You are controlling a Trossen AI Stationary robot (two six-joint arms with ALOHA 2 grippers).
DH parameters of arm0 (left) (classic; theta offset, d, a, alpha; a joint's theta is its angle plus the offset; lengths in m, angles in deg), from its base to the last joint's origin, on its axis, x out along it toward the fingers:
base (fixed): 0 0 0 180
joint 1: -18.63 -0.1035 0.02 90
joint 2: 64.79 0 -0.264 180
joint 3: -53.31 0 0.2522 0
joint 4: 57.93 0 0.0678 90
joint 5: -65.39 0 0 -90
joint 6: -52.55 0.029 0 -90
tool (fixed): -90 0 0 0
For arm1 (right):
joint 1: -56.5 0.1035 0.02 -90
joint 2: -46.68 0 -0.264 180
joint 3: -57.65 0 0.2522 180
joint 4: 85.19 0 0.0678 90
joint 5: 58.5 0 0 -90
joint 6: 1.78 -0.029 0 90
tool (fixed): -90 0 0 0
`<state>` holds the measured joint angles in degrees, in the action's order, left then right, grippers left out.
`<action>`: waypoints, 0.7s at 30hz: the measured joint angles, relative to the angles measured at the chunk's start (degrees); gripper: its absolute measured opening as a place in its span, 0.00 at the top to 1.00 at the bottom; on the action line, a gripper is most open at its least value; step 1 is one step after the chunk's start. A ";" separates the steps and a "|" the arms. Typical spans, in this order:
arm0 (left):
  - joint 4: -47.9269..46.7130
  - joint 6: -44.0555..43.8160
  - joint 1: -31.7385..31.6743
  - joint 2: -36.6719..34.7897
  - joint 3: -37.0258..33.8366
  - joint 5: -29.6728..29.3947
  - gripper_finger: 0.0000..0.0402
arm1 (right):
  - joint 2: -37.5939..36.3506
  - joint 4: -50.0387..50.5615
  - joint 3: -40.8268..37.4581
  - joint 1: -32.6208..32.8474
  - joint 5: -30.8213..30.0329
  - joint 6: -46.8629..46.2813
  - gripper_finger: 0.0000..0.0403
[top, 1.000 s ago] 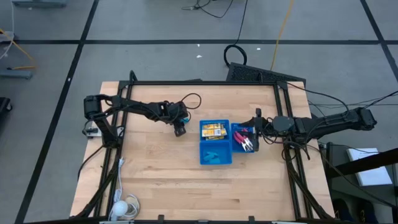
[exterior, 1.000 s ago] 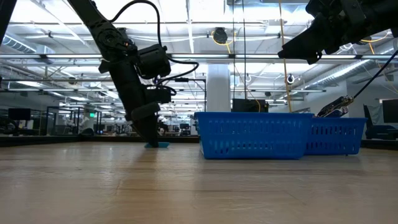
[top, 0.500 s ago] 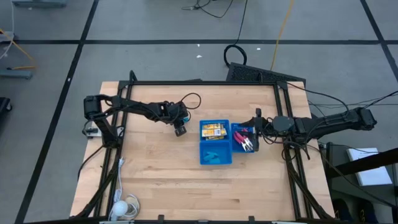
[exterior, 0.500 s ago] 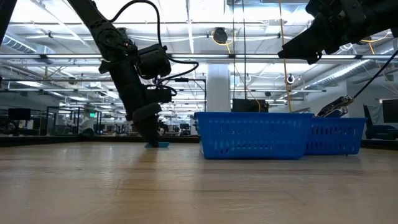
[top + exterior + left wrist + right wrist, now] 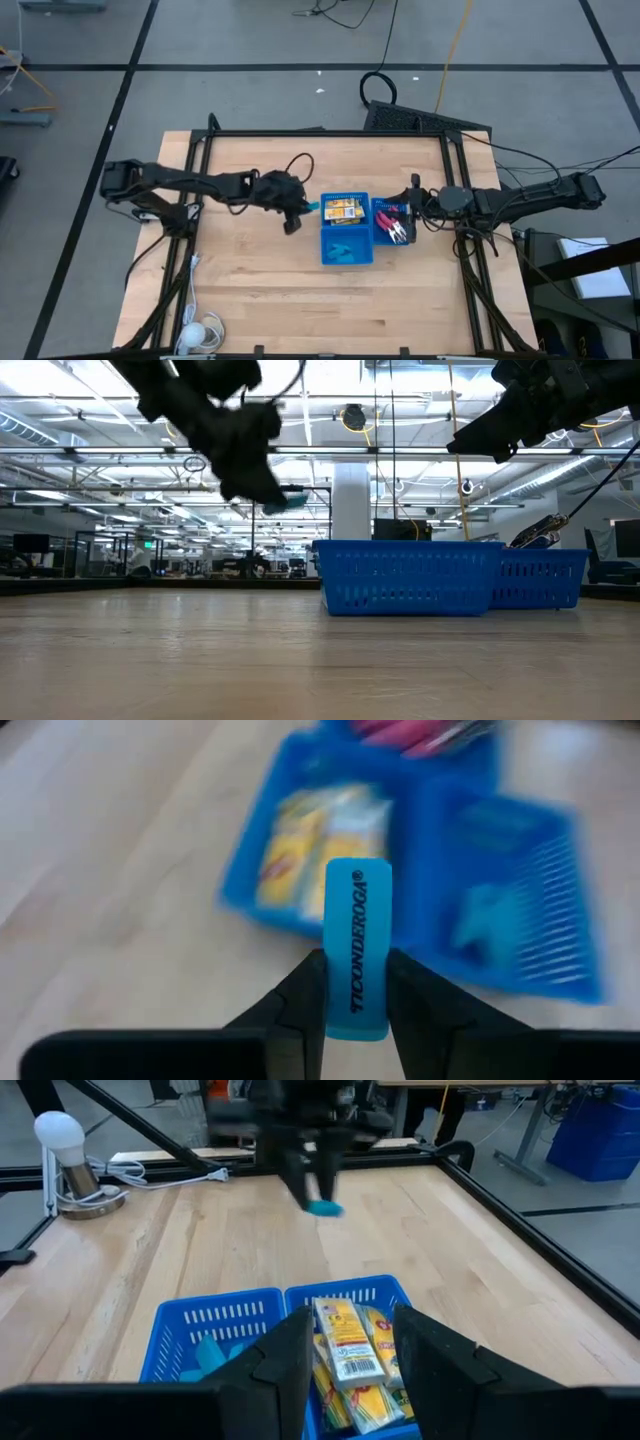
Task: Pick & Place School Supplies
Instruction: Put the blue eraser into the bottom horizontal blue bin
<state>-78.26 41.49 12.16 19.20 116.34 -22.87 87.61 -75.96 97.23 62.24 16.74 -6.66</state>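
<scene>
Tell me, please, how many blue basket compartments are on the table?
3: one holding yellow packets, one beside it on the right arm's side with red-handled tools, and one holding light-blue pieces, the nearest to the table's front edge.

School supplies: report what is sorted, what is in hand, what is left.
Done: yellow packets, light-blue pieces and red-handled tools lie in the blue tray.
In hand: the left pincer, raised beside the tray, is shut on a light-blue eraser.
Left: dropping that eraser into the tray. No other loose supply shows on the table.
The right pincer hangs over the tray's right end, its fingers apart.
</scene>
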 joint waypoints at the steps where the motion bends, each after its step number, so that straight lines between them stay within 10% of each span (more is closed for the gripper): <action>1: 1.11 -0.08 1.22 -0.32 0.33 0.95 0.77 | 0.00 -0.09 0.00 -0.02 0.00 -0.02 0.67; 21: -2.88 5.04 13.82 24.09 24.64 -3.25 0.77 | 0.00 -1.05 0.02 -0.02 0.02 -0.69 0.67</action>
<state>-81.14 46.53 25.98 43.29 140.98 -26.12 87.61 -77.01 97.26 62.22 16.76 -7.35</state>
